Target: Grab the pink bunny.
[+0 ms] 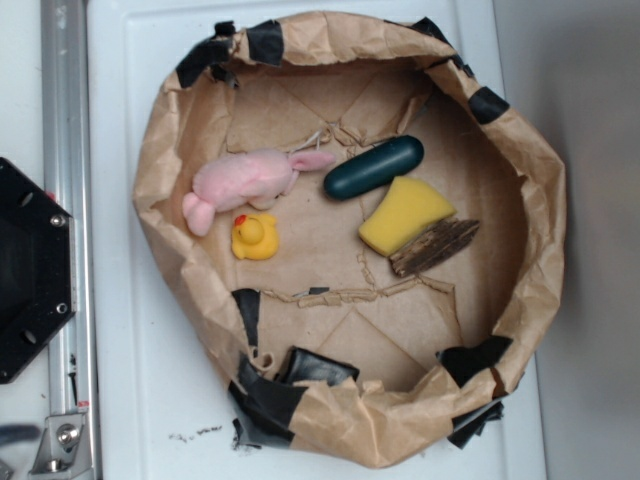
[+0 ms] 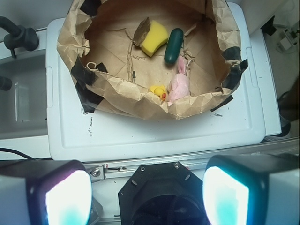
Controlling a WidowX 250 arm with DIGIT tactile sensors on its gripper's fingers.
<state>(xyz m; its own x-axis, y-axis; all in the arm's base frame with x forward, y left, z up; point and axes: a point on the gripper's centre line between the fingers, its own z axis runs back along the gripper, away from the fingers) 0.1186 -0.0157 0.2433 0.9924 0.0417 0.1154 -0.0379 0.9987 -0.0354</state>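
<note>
Step in hand: approach; the tool hangs well back from the paper nest, not yet over it, by my judgement.
Tool state: spread open; in the wrist view the two pads sit wide apart at the bottom edge with nothing between them.
Carrier: a brown paper nest, rim patched with black tape, resting on a white lid that serves as the counter.
Pink bunny: the pink bunny lies on its side on the paper floor, close under the nest's wall, on the side towards the black robot base and the metal rail.
Neighbours: a yellow rubber duck just beside the bunny's body, apart or barely touching, hard to tell; a dark green capsule-shaped object close to the bunny's ear tips; a yellow sponge and a piece of bark farther in, towards the nest's middle.
How to do it well: likely best to descend over the plump middle of the body, not the ears, with the pads straddling its short width.
Watch for: the paper wall rises right next to the bunny, so a pad could catch the rim; the duck may get nudged or pinched along.
Handling: soft plush should compress, so a deep, firm close seems wise.
</note>
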